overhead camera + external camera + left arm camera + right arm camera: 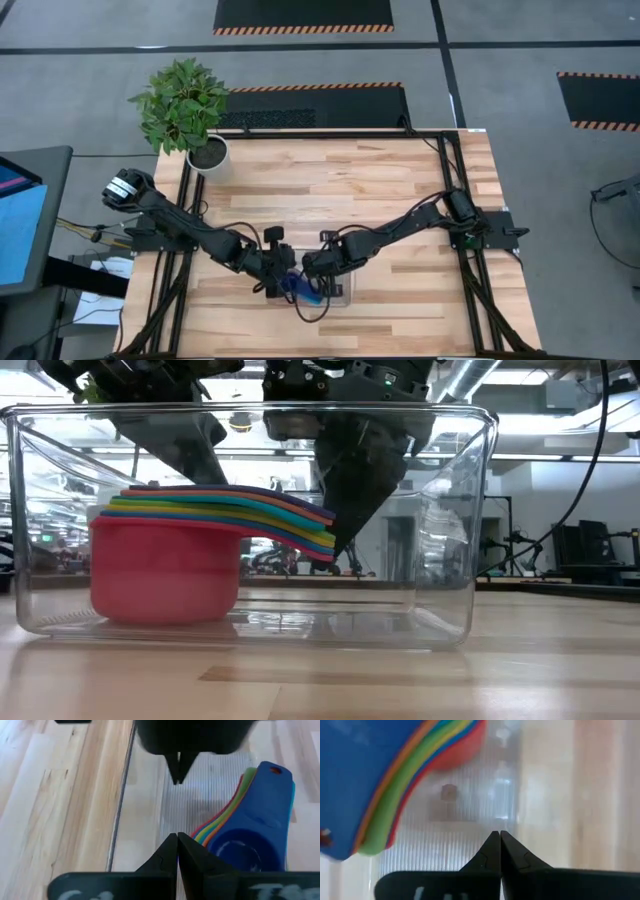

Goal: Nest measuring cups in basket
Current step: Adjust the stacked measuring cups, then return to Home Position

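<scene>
Inside basket (455,510), measuring cups (200,550) nested, near one end wall.

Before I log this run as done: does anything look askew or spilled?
Nothing stands out. The measuring cups sit nested in one stack inside the clear basket, red outermost, handles fanned together. Left gripper and right gripper are both shut and empty, the left above the basket, the right with its fingertips down inside it.

Counter (400,190): pale wood planks, dark frame rails along both side edges. Basket (340,292) sits directly on it near the front edge, about midway across. White pot (209,156) with leafy green plant stands at the far left corner, well apart from basket.
</scene>
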Action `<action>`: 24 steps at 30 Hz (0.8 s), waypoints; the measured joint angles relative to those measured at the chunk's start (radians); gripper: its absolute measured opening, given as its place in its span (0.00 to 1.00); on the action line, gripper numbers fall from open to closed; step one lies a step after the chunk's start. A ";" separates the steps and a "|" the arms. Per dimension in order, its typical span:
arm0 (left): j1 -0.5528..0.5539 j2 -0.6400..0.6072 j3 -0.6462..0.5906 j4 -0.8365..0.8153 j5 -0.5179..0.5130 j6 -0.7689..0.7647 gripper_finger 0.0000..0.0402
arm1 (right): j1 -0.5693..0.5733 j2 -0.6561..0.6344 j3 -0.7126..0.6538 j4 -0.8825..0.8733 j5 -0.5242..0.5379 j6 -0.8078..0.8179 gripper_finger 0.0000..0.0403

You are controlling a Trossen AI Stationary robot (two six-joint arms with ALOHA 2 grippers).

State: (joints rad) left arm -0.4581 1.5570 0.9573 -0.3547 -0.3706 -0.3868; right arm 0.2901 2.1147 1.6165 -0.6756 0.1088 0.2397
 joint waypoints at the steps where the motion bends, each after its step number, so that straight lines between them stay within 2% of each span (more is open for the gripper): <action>1: -0.001 0.000 0.000 0.000 0.000 0.000 0.00 | -0.001 0.000 0.000 -0.005 0.011 0.021 0.02; 7: -0.001 0.000 0.000 0.000 0.000 -0.002 0.00 | 0.002 0.000 0.000 -0.031 0.107 0.099 0.02; 13: -0.001 -0.001 0.000 -0.002 -0.004 0.017 0.00 | 0.005 -0.024 0.002 -0.023 0.101 0.080 0.02; 19: -0.005 -0.009 0.003 -0.006 -0.002 0.027 0.00 | 0.008 -0.120 0.032 -0.040 0.102 0.059 0.02; 24: -0.032 -0.065 0.075 -0.144 -0.011 0.024 0.00 | 0.032 -0.235 0.032 -0.112 0.070 0.051 0.03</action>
State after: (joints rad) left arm -0.4903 1.4917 1.0326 -0.4984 -0.3820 -0.3633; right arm 0.3221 1.8798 1.6485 -0.7873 0.1784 0.2910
